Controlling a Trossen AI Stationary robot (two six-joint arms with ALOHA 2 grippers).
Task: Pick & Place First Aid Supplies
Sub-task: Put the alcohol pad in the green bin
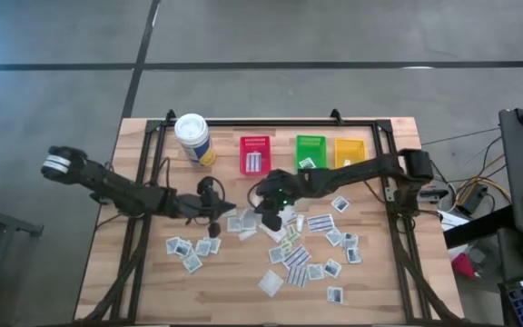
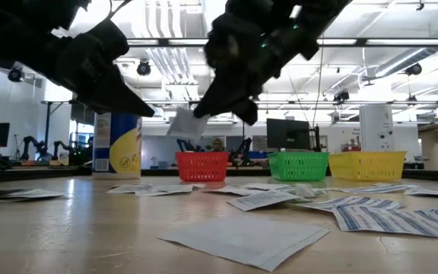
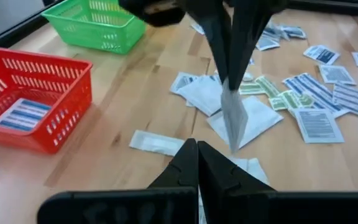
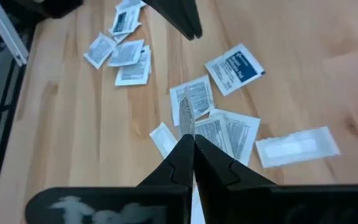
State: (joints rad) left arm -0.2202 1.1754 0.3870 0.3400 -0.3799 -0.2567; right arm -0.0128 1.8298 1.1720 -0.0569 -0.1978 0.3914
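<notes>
Right gripper [image 1: 267, 216] hung above the table [image 1: 143, 272] just in front of the red bin [image 1: 255, 154], fingers pinched together on one white packet [image 2: 186, 125]. The packet was off the table, dangling edge-down from the fingertips; in the low view it showed in the air in front of the red bin, and in the left wrist view it hung over other packets lying flat.

Left gripper [image 1: 218, 207] sat close to the left of the right gripper, also in front of the red bin, fingers together with nothing between them [image 3: 196, 163], tips pointing toward the held packet.

Loose packets [image 1: 298, 259] were scattered on the wood in front of the red bin and the green bin [image 1: 310, 151], with a small cluster [image 1: 192, 250] farther left, in front of the canister [image 1: 192, 138]. The red bin already had a packet with blue stripes inside [image 3: 22, 114]. The green bin held a small packet too. Yellow bin [image 1: 350, 151] stood just right of the green bin; contents couldn't be made out. White canister with the yellow label stood upright left of the red bin.
</notes>
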